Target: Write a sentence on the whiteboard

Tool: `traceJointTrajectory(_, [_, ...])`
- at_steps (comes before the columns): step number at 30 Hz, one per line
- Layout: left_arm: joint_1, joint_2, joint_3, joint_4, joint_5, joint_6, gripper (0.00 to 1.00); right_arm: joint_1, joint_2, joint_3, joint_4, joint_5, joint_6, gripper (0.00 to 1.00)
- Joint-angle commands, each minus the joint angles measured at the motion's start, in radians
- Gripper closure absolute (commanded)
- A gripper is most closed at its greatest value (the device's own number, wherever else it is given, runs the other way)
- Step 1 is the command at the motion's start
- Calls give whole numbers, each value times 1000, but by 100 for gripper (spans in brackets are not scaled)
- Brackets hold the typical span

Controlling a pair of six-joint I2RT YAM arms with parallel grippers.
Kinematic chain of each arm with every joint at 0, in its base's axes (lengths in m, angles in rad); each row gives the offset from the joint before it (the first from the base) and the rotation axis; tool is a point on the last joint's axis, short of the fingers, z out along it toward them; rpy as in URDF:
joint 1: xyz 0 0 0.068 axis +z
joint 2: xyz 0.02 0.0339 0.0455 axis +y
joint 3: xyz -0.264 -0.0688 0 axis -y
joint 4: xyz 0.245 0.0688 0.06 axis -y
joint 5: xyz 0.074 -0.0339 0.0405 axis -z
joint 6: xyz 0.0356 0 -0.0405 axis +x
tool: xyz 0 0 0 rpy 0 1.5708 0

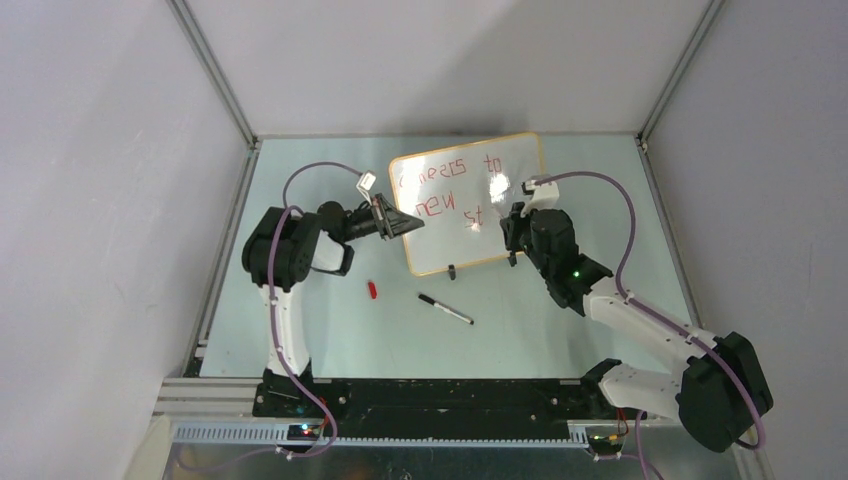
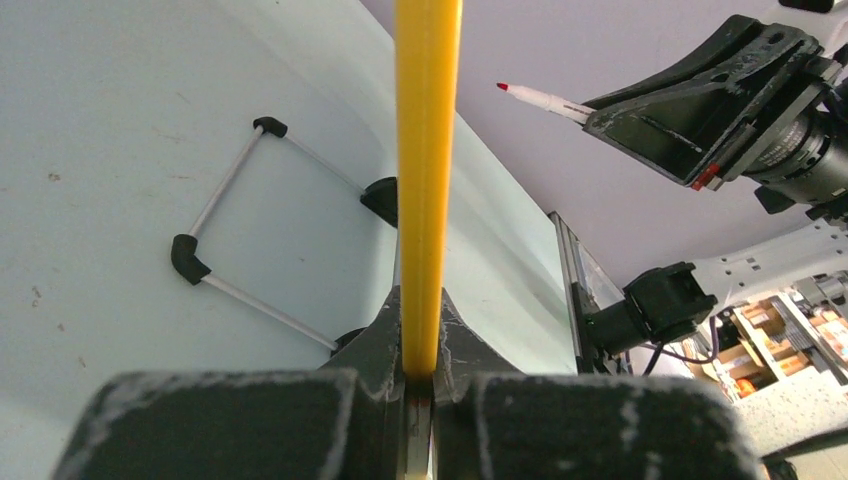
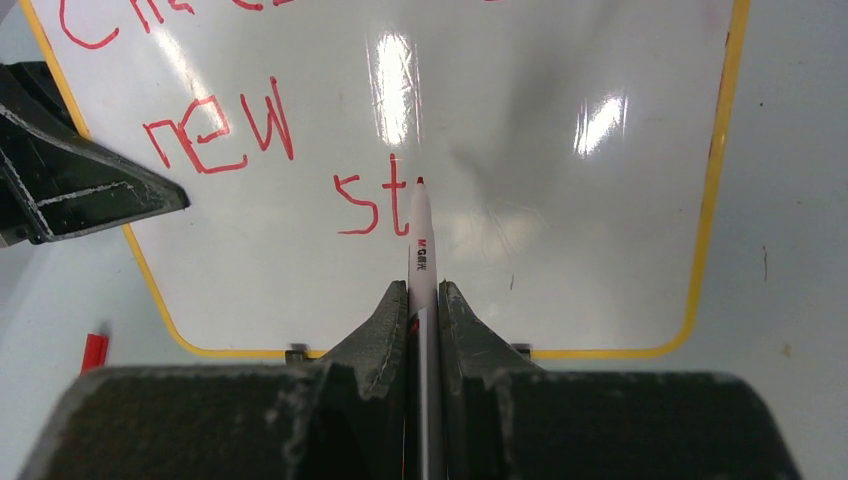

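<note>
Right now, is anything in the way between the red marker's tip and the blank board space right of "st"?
Nothing visible. The red marker in the right gripper points at bare whiteboard; the left gripper clamps the left rim, well aside.

Bright even overhead light, glare patches on the whiteboard (image 3: 560, 240) (glossy), soft faint shadows

There is one whiteboard (image 1: 450, 240), one red cap (image 1: 372, 290), and two markers: a red marker (image 3: 421, 240) and a black-capped marker (image 1: 445, 309).
</note>
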Motion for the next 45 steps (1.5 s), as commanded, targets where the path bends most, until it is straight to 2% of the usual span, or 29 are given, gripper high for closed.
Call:
traceJointTrajectory(1, [-8,-65,-43,48,-39,43,100,-4,-8,48,-13,-22,15,100])
traceJointTrajectory(20, [-13,-76,-37,48,-60,56,100,38,37,66,-11,41,-11,100])
traceJointTrajectory(29, [-19,-124,-87,47,-88,92,100,41,58,71,-3,25,-8,100])
traceJointTrajectory(45, [-20,-129,-91,47,-95,85,100,36,112,175,-172,-11,-1,100])
